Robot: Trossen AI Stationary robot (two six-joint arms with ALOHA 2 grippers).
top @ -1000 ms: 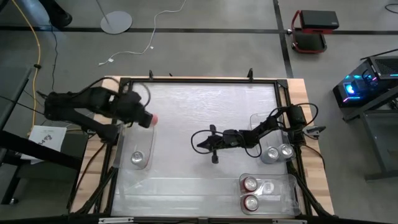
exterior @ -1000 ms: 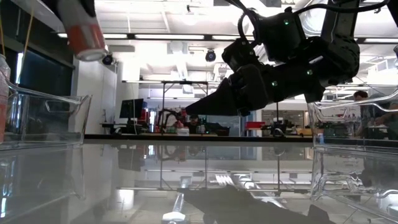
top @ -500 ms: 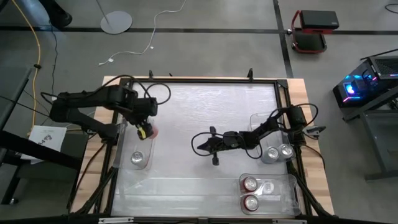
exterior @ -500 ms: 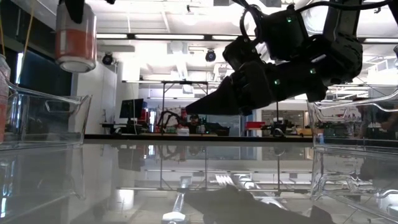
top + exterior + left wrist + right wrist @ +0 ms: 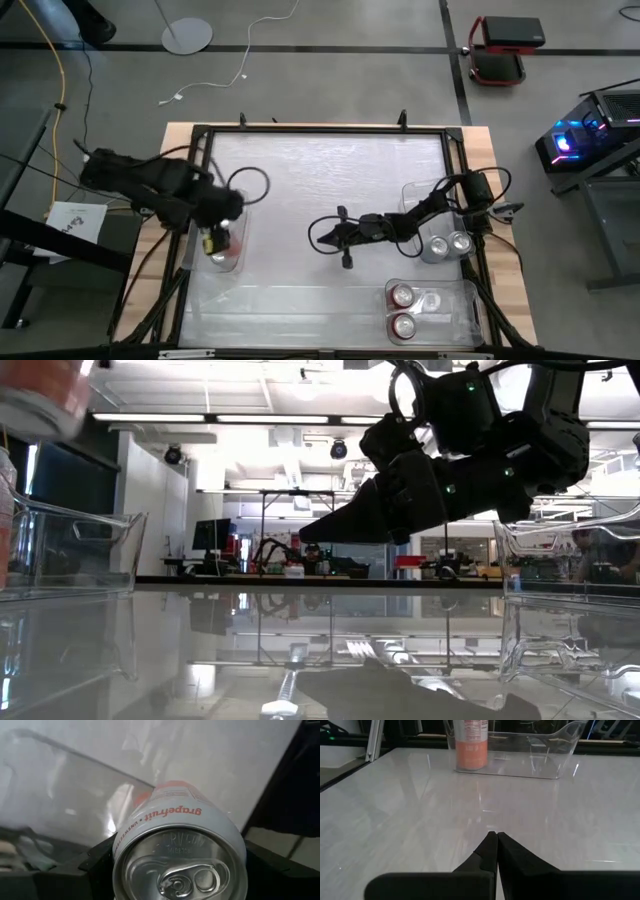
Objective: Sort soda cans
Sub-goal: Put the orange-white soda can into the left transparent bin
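My left gripper is shut on a pale pink-white soda can marked "grapefruit" and hovers over the clear left tray. That can shows high and blurred in the low view. A second pink can stands on its base in the same tray. My right gripper is shut on nothing above the middle of the table. Two silver cans stand in the right tray, and two red cans stand in the near-right tray. My left gripper pinches the can's side wall near its silver top, with one finger on each side. The fingers come from above and lie along the can. The can is lifted clear above the tray and tilts in the low view.
Clear tray walls rise at the table's left and right. A dark frame rims the table. Open white tabletop lies between the two arms.
My left gripper has carried the can toward the near edge, from the table's left side to above the left tray. The can went from tilted to upright and is now tilted again. The right arm has barely shifted.
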